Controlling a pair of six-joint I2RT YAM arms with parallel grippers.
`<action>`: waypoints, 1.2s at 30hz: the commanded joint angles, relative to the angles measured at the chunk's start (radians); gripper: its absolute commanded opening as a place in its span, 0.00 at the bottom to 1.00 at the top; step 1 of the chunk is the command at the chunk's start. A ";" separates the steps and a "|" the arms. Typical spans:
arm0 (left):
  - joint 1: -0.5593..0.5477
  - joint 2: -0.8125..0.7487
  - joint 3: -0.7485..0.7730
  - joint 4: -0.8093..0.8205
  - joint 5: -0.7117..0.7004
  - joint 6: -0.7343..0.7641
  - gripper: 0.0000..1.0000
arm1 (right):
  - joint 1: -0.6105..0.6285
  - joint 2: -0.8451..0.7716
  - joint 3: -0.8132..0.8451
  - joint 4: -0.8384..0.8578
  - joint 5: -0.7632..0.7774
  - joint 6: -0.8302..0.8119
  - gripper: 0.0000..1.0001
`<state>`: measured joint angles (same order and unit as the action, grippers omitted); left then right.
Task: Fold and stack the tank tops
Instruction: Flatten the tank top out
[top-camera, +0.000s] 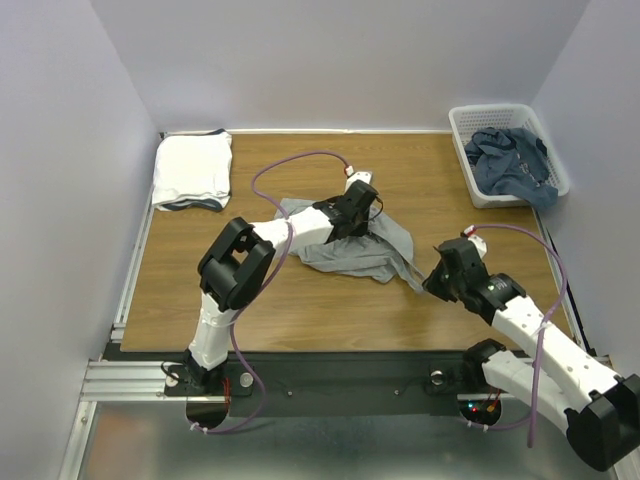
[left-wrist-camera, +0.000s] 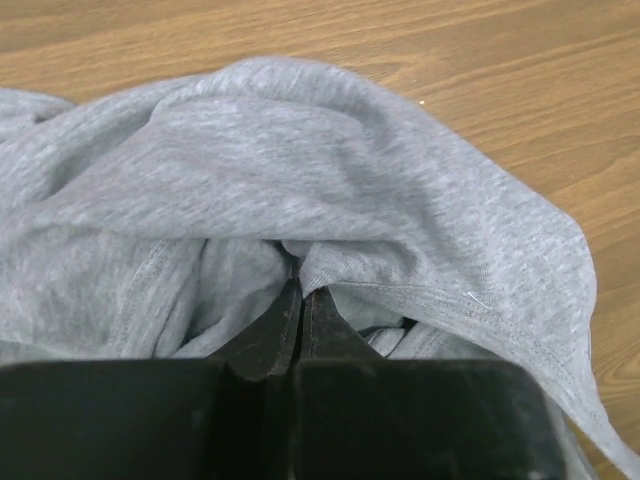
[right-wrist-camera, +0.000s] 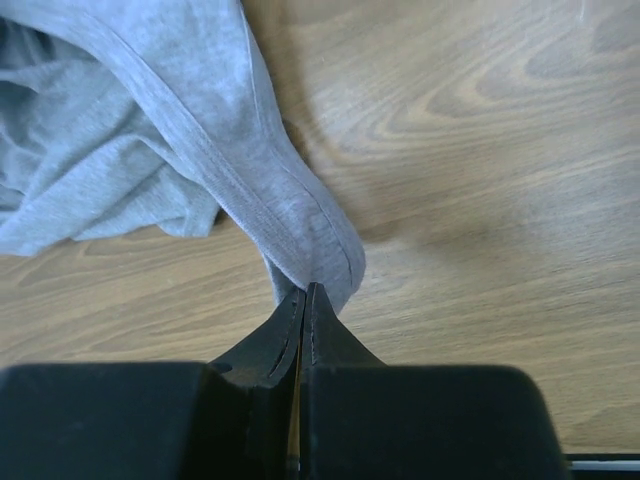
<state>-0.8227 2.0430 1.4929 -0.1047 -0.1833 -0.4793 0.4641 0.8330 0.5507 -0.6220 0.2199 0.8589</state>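
A heather grey tank top (top-camera: 352, 252) lies crumpled in the middle of the wooden table. My left gripper (top-camera: 362, 218) is down on its far edge. In the left wrist view the left gripper (left-wrist-camera: 301, 288) is shut, its tips pinching a fold of the grey knit (left-wrist-camera: 300, 170). My right gripper (top-camera: 433, 281) is at the top's right end. There, the right gripper (right-wrist-camera: 305, 290) is shut on the end of a narrow hemmed strap (right-wrist-camera: 300, 225). A folded white tank top (top-camera: 192, 168) lies at the back left, over a darker layer.
A white lattice basket (top-camera: 465, 125) stands at the back right with a dusty blue garment (top-camera: 512, 162) bunched inside. A metal rail (top-camera: 130, 290) runs along the table's left edge. Purple cables loop off both arms.
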 joint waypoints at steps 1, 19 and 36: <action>0.005 -0.091 0.049 -0.041 -0.047 0.034 0.00 | -0.005 -0.002 0.116 0.022 0.067 -0.035 0.00; 0.083 -0.478 0.670 -0.427 -0.162 0.271 0.00 | -0.010 0.354 1.107 0.028 0.435 -0.357 0.00; 0.089 -0.771 0.630 -0.345 -0.043 0.251 0.00 | -0.010 0.437 1.664 0.107 0.337 -0.583 0.00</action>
<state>-0.7471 1.2774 2.1548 -0.4683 -0.1535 -0.2211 0.4671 1.2823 2.1830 -0.5541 0.4843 0.3431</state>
